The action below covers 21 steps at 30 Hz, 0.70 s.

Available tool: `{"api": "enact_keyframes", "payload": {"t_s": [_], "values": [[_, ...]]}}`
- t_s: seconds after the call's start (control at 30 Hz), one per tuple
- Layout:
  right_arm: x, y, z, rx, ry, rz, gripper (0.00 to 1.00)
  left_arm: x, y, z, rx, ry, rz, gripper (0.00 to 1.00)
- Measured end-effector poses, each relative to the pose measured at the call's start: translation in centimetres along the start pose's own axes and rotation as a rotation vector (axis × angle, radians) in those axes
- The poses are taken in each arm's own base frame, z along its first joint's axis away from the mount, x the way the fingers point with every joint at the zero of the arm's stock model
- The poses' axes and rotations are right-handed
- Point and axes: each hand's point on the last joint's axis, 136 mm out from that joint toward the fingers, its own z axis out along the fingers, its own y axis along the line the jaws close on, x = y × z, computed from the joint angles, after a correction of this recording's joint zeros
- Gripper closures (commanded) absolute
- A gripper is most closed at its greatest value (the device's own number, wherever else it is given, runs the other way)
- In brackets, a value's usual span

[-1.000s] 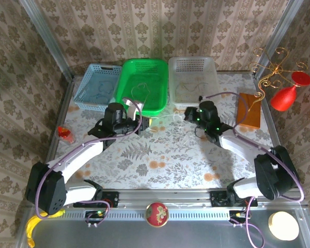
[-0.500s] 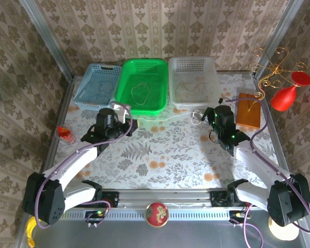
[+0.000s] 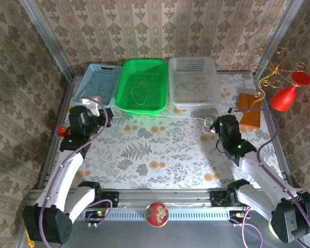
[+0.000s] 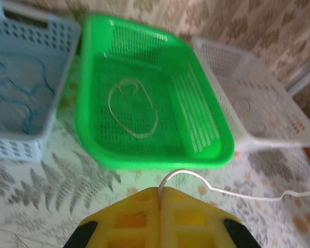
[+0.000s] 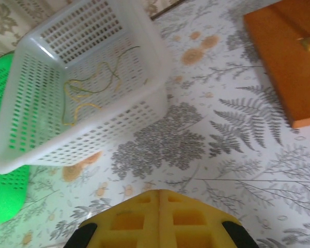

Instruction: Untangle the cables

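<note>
A thin white cable (image 3: 160, 117) lies stretched across the table between my two grippers. My left gripper (image 3: 106, 112) is shut on its left end. In the left wrist view the cable (image 4: 196, 178) curls out from between the pressed yellow fingers (image 4: 129, 217) and runs off right. The cable's right end reaches my right gripper (image 3: 211, 126), which is shut. Its grip point is hidden under the fingers (image 5: 191, 219) in the right wrist view. A blue cable (image 4: 20, 88) lies in the blue basket (image 3: 88, 95). A pale loop (image 4: 132, 108) lies in the green basket (image 3: 160, 106). A yellowish cable (image 5: 88, 88) lies in the white basket (image 3: 173, 98).
The three baskets stand in a row at the back. An orange block (image 3: 249, 111) carrying a gold wire stand (image 3: 271, 64) sits at the right, beside a red goblet shape (image 3: 289, 93). A small red object (image 3: 62, 129) lies at the left edge, close to the left arm.
Both grippers have drawn apart, the left one to the left and the right one to the right and nearer. The white cable between them went from a small bunch to a long line.
</note>
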Motion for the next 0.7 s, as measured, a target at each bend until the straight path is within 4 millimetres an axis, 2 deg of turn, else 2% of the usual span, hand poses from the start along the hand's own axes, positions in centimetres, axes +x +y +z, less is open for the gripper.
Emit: {"api": "enact_keyframes", "payload": {"t_s": [0.2,0.33,0.7], "values": [[1.0,-2.5,-0.3,0.058,0.009,0.012,1.00,-7.5,-0.5,-2.1,-0.009,-0.160,0.028,1.00],[1.6,-3.5,-0.3,0.089,0.018,0.025,1.00,-11.5,-1.0,-2.6,0.003,-0.241,0.042,1.00],[2.7,-5.1,-0.2,0.130,0.039,0.044,1.00,-17.9,-2.0,-0.6,0.056,-0.318,0.064,1.00]]}}
